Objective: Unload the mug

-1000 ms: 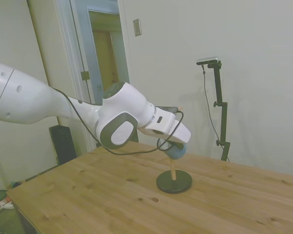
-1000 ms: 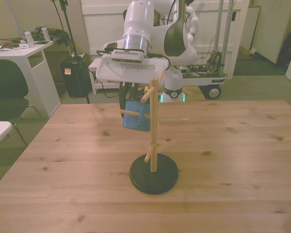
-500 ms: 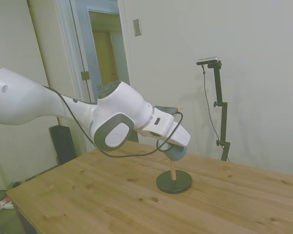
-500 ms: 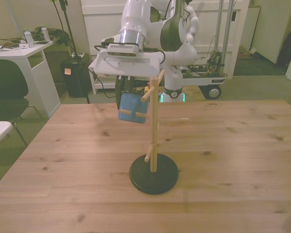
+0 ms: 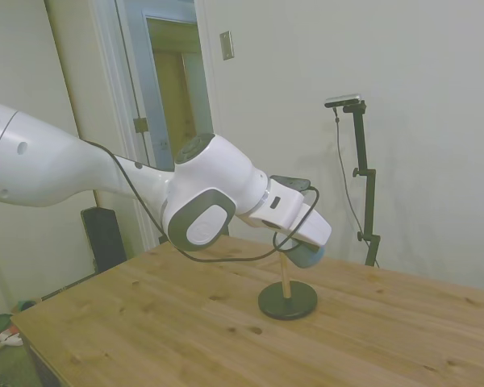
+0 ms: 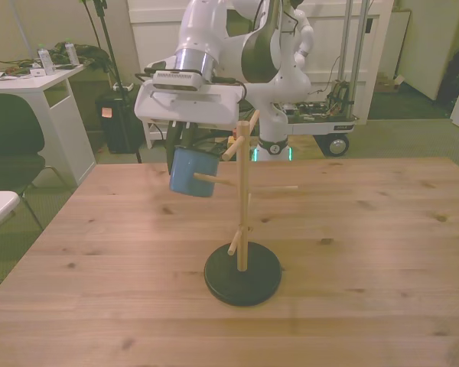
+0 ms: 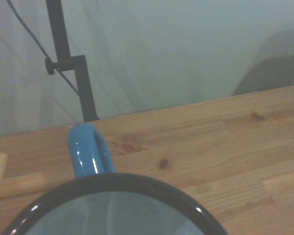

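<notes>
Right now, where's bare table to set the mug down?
Bare wood runs on both sides of the rack's dark base, and between it and the table's near edge. It's crowded around the pegs, where the end effector holds the mug.

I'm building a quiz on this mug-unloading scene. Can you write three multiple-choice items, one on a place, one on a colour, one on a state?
1. Where is the mug?
A. Up at a peg's tip on the rack
B. On the table
C. On the rack's base

2. What colour is the mug's outside?
A. Red
B. Light blue
C. Green

3. How does the rack stand?
A. Toppled
B. Lifted
C. Upright on its dark base

Key: 1 A, it hangs under the hand above the wood. 2 B, both wide views show blue. 3 C, the base lies flat.
</notes>
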You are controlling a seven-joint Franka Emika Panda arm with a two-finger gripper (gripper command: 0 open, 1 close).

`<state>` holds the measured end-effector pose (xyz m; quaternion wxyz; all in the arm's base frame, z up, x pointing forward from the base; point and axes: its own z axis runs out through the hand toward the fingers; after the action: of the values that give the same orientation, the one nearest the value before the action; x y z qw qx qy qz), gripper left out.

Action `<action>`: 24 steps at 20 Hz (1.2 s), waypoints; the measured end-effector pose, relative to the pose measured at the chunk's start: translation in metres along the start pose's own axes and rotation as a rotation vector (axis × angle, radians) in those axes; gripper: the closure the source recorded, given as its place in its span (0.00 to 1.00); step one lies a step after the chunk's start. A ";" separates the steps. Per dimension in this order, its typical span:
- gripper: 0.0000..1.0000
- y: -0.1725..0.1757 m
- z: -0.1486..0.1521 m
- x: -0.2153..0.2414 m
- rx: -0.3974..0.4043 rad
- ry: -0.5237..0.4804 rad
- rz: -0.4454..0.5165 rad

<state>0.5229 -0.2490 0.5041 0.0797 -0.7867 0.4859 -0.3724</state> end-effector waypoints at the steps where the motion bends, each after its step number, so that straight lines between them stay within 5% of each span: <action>1: 1.00 0.005 -0.001 0.005 -0.003 0.005 0.010; 5: 1.00 0.038 -0.009 0.028 -0.034 0.007 0.053; 11: 1.00 0.126 -0.023 0.035 -0.241 -0.184 0.091; 24: 1.00 0.153 0.004 -0.059 -0.331 -0.369 0.062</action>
<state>0.4023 -0.2800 0.3964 0.0486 -0.8285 0.5412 -0.1352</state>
